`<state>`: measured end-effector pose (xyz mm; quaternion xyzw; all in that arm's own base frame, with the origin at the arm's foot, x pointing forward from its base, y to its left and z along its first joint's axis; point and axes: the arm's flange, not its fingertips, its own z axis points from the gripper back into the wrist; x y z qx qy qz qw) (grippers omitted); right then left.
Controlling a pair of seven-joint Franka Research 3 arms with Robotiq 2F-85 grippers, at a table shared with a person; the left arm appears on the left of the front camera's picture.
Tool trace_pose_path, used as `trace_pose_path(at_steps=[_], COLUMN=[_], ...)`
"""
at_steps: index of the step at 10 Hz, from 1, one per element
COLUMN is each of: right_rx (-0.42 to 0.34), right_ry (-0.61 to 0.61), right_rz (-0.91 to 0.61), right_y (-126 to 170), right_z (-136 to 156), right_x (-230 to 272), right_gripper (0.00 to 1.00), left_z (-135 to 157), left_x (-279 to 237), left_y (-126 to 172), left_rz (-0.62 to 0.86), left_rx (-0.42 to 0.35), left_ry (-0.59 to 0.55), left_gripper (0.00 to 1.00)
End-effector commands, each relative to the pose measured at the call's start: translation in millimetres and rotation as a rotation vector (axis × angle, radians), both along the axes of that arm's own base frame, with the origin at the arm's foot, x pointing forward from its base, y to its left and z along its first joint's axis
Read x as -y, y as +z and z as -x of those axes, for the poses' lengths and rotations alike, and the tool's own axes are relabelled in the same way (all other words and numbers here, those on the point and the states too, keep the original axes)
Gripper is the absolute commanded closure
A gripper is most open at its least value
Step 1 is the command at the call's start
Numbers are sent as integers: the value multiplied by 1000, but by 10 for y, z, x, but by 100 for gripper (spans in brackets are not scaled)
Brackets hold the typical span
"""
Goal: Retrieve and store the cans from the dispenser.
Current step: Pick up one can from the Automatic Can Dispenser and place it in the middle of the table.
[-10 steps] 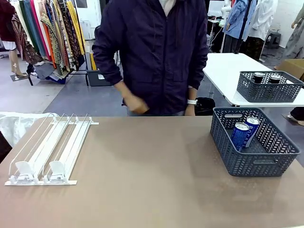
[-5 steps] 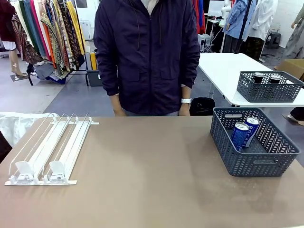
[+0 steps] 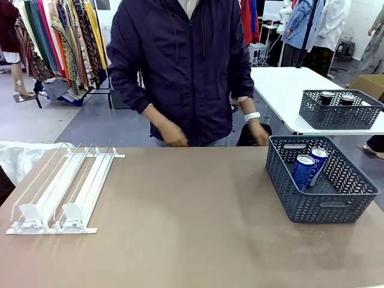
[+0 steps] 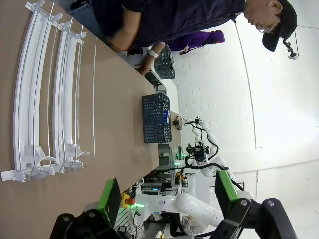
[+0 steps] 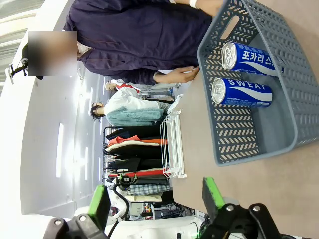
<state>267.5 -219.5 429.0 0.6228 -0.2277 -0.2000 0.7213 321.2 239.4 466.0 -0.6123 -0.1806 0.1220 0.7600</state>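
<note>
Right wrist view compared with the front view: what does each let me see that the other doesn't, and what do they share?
Right wrist view: the open right end effector at the bottom edge, and readable white lettering along the two blue cans.
Front view: a second basket with dark cans on a farther white table.
Shared: the grey basket holding the blue cans, the white dispenser with bare lanes, and the person at the far side.
</note>
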Motion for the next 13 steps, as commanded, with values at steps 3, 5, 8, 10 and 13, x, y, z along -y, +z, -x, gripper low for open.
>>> trace_pose_path(at_steps=[3,5,8,10,13], right_rx=[3,3,3,3,3], right_ry=[2,2,2,2,2], right_rz=[-8,-8,-8,-8,-8], right_y=[29,29,29,29,29], right_z=[-1,-1,-1,-1,-1], right_x=[-5,-5,-5,-5,-5], right_gripper=[0,0,0,0,0], left_z=[10,10,10,10,10], left_x=[2,2,2,2,2], left_y=[23,23,23,23,23], left_rz=[11,11,11,11,11], left_rx=[18,18,18,18,18], left_ry=[2,2,2,2,2], left_gripper=[0,0,0,0,0])
